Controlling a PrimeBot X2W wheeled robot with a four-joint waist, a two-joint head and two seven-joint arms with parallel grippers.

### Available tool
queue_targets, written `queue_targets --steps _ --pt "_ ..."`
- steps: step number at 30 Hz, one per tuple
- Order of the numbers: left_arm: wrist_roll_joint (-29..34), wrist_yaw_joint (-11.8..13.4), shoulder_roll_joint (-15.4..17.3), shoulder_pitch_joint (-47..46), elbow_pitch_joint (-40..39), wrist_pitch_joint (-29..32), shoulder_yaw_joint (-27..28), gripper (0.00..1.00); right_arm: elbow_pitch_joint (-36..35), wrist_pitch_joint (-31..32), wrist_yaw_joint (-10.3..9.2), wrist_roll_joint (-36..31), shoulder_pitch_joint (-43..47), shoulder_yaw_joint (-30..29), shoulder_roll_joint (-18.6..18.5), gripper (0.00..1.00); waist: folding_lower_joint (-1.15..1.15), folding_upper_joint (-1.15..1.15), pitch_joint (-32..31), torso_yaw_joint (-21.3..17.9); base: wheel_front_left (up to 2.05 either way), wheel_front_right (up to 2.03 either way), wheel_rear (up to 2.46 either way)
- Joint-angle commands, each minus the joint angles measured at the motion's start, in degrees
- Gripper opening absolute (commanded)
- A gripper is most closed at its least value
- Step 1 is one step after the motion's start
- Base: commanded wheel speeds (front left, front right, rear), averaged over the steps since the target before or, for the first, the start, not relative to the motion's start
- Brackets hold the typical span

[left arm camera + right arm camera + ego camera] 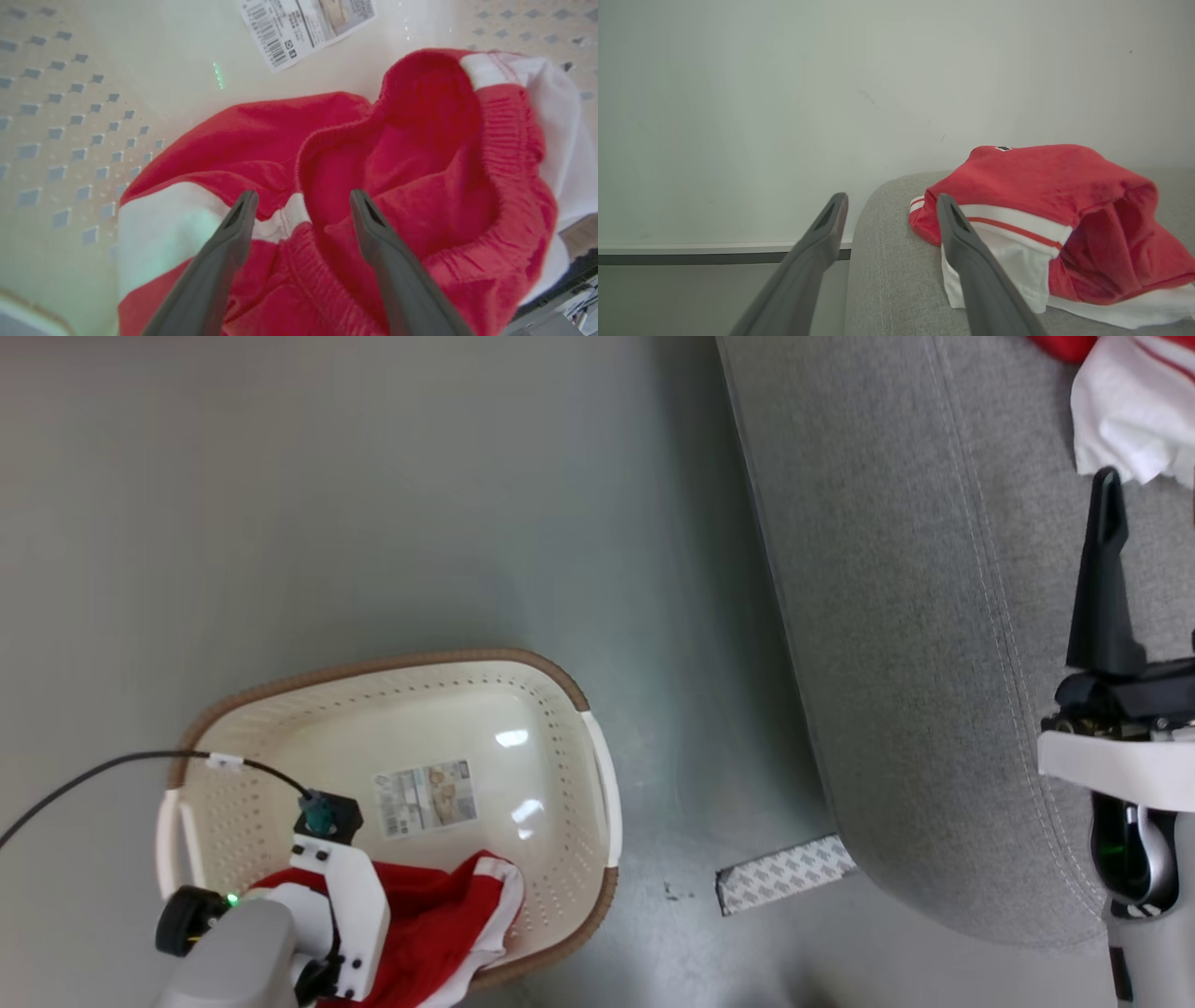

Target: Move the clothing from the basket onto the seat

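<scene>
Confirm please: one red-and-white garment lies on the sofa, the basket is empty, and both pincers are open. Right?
No. The basket is not empty: the left wrist view shows a second garment lying in it, just before the open left pincer. The rest stands: the first garment lies on the sofa, and the right pincer is open too.

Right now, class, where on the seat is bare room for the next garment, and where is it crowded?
Free: the grey seat between its floor-side edge and the red-and-white garment. Crowded: around that garment, by the right gripper.
</scene>
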Motion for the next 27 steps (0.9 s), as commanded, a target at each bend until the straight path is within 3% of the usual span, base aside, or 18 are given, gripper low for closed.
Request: queue_targets --steps 1,6,19,20,22,23,27 --pt "0.0 0.1 0.9 -0.9 0.9 0.7 -0.6 1.0 -0.7 0.0 -0.13 -0.6 -1.2 -0.4 0.3 1.0 -0.01 0.0 1.6 -1.1 0.0 0.0 0.0" --pt "-0.7 0.1 1.4 -2.2 3.1 2.3 -2.5 1.0 -1.6 0.0 -0.13 -0.9 -3.2 -1.1 0.2 1.0 -0.01 0.0 3.2 -2.0 0.0 0.0 0.0" --pt "-6.2 0.1 1.2 -3.1 3.5 13.7 -8.2 1.0 -2.6 0.0 -0.13 -1.2 -4.6 -1.7 0.0 1.0 -0.01 0.0 4.2 -2.4 0.0 0.0 0.0" --pt "-6.5 0.1 1.2 -2.9 3.3 14.1 -8.5 0.91 -2.6 0.0 -0.13 -1.2 -4.5 -1.6 0.1 1.0 -0.01 0.0 4.2 -2.4 0.0 0.0 0.0" --pt "-7.5 0.1 1.6 -2.8 2.4 14.1 -9.1 0.19 -2.5 0.0 -0.13 -1.2 -4.4 -1.8 0.1 1.0 -0.01 0.0 4.2 -2.4 0.0 0.0 0.0" --pt "-7.9 0.1 1.8 -2.7 2.0 14.0 -9.5 0.0 -2.4 0.0 -0.13 -1.1 -4.3 -1.8 0.1 1.0 -0.01 0.0 4.2 -2.4 0.0 0.0 0.0" --pt "-9.8 0.1 2.5 -2.4 0.5 13.1 -10.9 0.0 -2.1 0.0 -0.13 -1.1 -4.2 -2.0 0.2 1.0 -0.01 0.0 3.9 -2.3 0.0 0.0 0.0"
